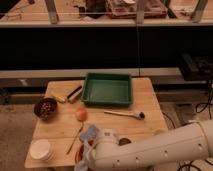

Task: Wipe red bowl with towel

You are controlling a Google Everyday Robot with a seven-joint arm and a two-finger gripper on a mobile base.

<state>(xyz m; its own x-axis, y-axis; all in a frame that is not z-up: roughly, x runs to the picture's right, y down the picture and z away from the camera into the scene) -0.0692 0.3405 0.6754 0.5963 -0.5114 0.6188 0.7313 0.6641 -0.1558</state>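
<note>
At the table's [150, 107] near edge we find the gripper [86, 152] low over the red bowl [79, 154], of which only a sliver shows past the white arm [150, 150]. Its fingers are drawn together, though on what we cannot tell. The towel [90, 134] (pale blue, bunched) sits just behind the gripper, touching the bowl's far rim, near the orange [81, 114].

We see our claw [85, 159] shut at the table's [150, 107] front edge, arm covering the red bowl [79, 154]; towel [89, 134], orange [81, 114] and stick [76, 138] crowd it; right edge lies free.
</note>
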